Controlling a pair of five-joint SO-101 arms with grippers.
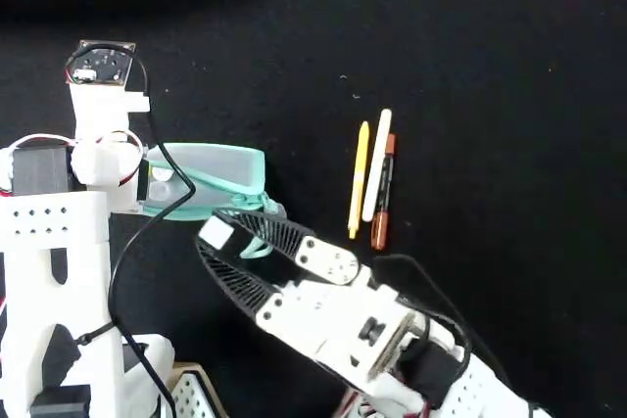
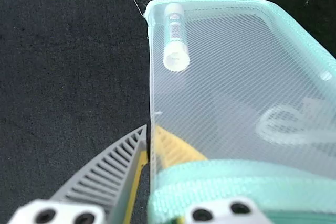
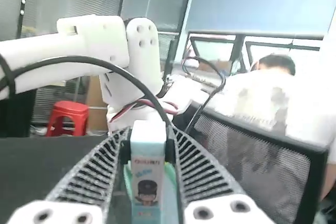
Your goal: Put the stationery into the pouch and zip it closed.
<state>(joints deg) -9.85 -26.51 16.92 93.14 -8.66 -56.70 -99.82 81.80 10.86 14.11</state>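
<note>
A mint-green mesh pouch (image 1: 211, 175) lies at the left of the black table, and my left gripper (image 1: 147, 183) is shut on its edge. In the left wrist view the pouch (image 2: 236, 103) holds a white tube (image 2: 175, 38), and the pouch wall is pinched at the left gripper (image 2: 152, 142) beside the grey ribbed finger (image 2: 113, 174). My right gripper (image 1: 223, 234) sits at the pouch's near side, shut on a small white eraser box (image 3: 148, 177) with a cartoon figure on it. A yellow pen (image 1: 359, 178), a white pen (image 1: 376, 165) and a brown marker (image 1: 382, 193) lie together mid-table.
The left arm's white body (image 1: 59, 242) and its cables stand along the left edge. The right arm (image 1: 372, 330) crosses the front of the table. Black cloth stretches open to the right and behind the pens.
</note>
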